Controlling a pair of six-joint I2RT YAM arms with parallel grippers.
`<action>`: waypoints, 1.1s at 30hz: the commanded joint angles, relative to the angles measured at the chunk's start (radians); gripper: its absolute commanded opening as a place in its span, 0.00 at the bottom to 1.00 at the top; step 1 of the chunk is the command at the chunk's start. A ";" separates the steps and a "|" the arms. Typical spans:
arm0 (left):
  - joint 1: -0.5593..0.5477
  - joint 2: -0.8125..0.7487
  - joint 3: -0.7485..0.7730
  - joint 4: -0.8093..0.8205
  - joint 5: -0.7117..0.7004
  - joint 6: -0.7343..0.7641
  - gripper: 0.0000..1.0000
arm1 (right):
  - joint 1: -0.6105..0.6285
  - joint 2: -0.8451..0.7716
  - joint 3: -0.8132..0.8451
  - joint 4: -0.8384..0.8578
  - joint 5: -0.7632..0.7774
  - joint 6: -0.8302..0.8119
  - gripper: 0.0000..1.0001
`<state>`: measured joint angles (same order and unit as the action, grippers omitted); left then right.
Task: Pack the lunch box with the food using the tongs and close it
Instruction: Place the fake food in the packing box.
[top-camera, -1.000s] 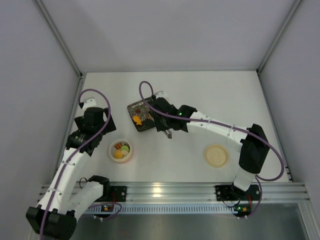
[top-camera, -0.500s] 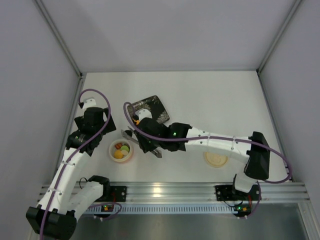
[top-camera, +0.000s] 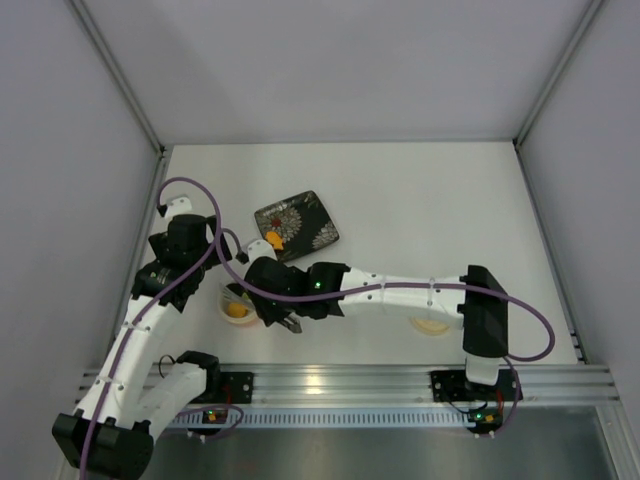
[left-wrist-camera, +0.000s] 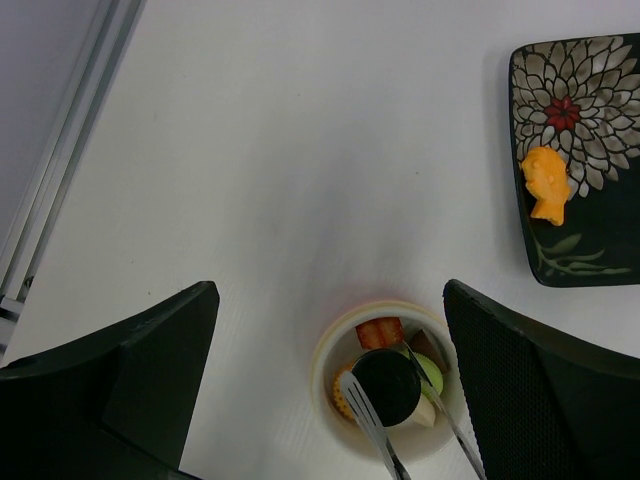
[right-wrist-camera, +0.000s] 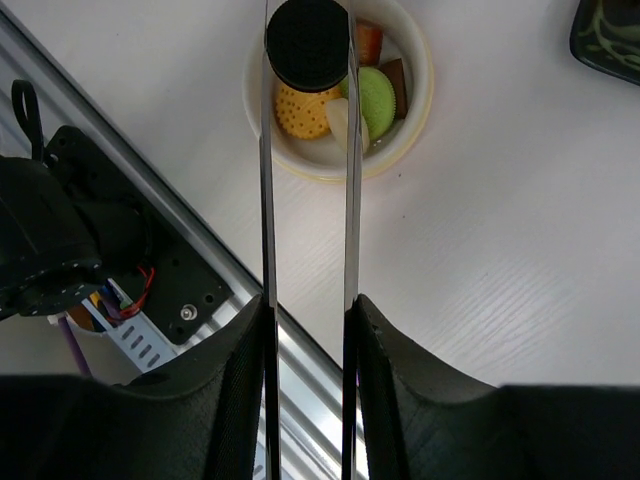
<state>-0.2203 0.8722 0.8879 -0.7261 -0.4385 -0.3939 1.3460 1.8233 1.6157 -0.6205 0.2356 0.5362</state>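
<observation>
The lunch box (right-wrist-camera: 418, 100) is a small round cream container holding food (right-wrist-camera: 375, 95): orange, green, red, brown and whitish pieces. My right gripper (right-wrist-camera: 308, 310) is shut on the two slim arms of the tongs (right-wrist-camera: 267, 220). The tong tips pinch a round black cookie (right-wrist-camera: 307, 30) just over the lunch box (left-wrist-camera: 322, 365), where the tongs (left-wrist-camera: 375, 430) and cookie (left-wrist-camera: 385, 388) also show. My left gripper (left-wrist-camera: 330, 300) hangs open and empty above the table, to the left of and behind the box. One orange fish-shaped piece (left-wrist-camera: 547, 183) lies on the dark floral plate (left-wrist-camera: 590, 130).
The plate (top-camera: 305, 220) sits behind the lunch box (top-camera: 234, 310) in the top view. The cream lid (top-camera: 432, 323) lies at the right front, partly under my right arm. The aluminium rail (right-wrist-camera: 300, 350) runs along the near table edge, close to the box.
My right arm has swung from over the plate to the left and toward the front, carrying the tongs with the black cookie to the lunch box. The left arm has not moved.
</observation>
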 joint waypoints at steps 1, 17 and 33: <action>0.004 -0.015 0.005 0.013 -0.019 0.004 0.99 | 0.016 0.024 0.069 0.048 -0.002 0.005 0.27; 0.004 -0.016 0.006 0.011 -0.019 0.003 0.99 | 0.015 0.041 0.056 0.045 0.010 0.007 0.31; 0.004 -0.016 0.006 0.013 -0.019 0.003 0.99 | 0.015 0.045 0.030 0.053 0.024 0.011 0.41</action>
<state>-0.2173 0.8722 0.8879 -0.7261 -0.4393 -0.3943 1.3464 1.8553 1.6379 -0.6136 0.2417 0.5434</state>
